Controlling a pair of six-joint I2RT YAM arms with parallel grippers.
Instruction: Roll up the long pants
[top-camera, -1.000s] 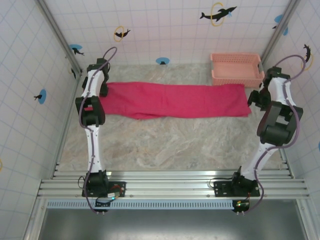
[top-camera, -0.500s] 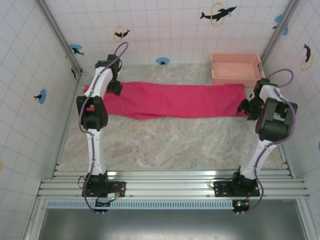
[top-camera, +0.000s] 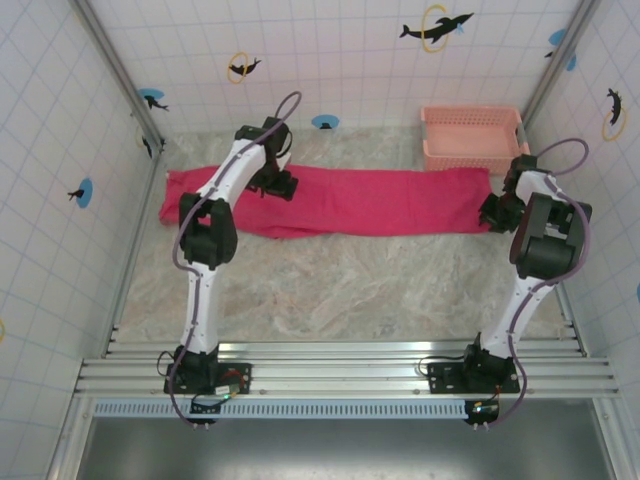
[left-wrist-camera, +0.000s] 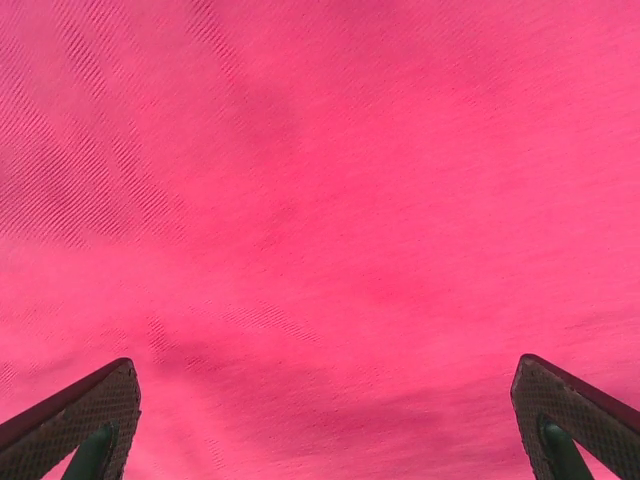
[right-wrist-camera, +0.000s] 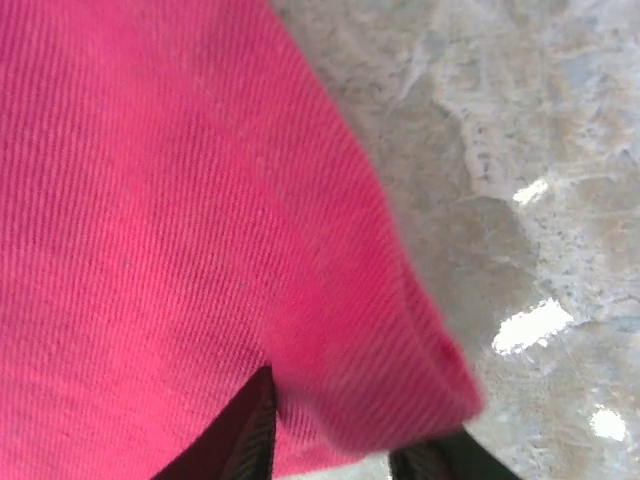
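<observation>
In the right wrist view, the right gripper (right-wrist-camera: 345, 452) is hard to make out. Its two dark fingers (right-wrist-camera: 255, 435) are cut off by the lower edge of the frame, and the hem of the bright magenta-red soft cloth long pants (right-wrist-camera: 150, 220) lies over them and between them. The gap is narrow, but I cannot tell if the fingers pinch the cloth or stand loosely around it.

In the left wrist view, the left gripper (left-wrist-camera: 322, 365) has its fingers spread wide. The tips sit in the lower left and lower right corners, partly cut off, with red cloth beyond them.

From above, the pants lie flat as a long band across the upper middle of the frame, and the left arm covers a part of them. I count one pair of pants, one pale salmon-pink plastic basket (top-camera: 475, 152) in the upper right, and two arms on the beige marbled table (top-camera: 350, 290).
</observation>
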